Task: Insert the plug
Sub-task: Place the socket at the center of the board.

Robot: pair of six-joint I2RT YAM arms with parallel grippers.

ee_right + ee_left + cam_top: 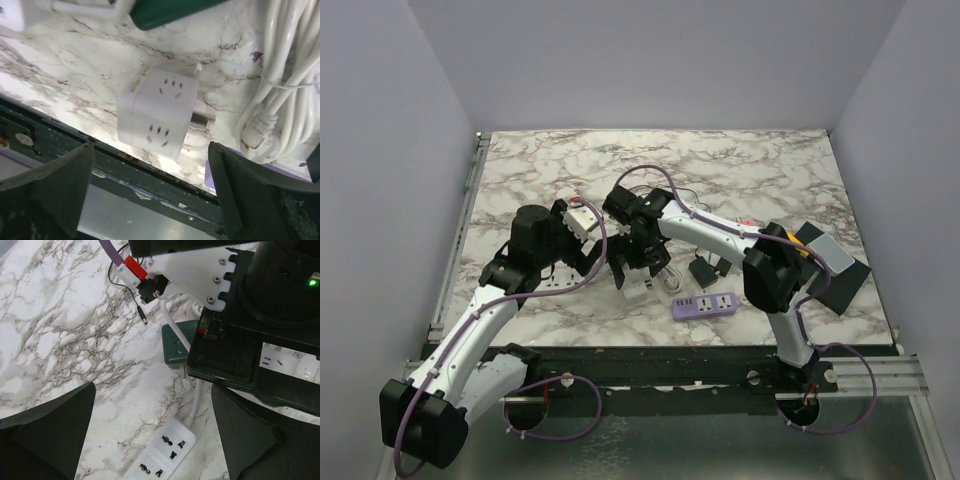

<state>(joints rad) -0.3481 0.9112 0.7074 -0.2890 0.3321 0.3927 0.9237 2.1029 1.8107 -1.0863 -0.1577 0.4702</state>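
Hanging wide open and empty, the right pincer (pixel 150 145) is over the white cube plug (pixel 157 112), which lies a good hand's width in from the near edge of the table (pixel 75 70). The left pincer (pixel 152 387), also wide and empty, is very near the right arm (pixel 240 355): collision risk. Free room lies farther back.

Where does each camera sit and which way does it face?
Top external: above and behind the bases, looking down on the table; left arm and right arm show.
Left wrist: looking down at a white strip; left hand open, right arm intrudes.
Right wrist: looking down at a white cube a good hand's width in from the near edge; right hand open.
Shared: both wrist views catch the green socket.
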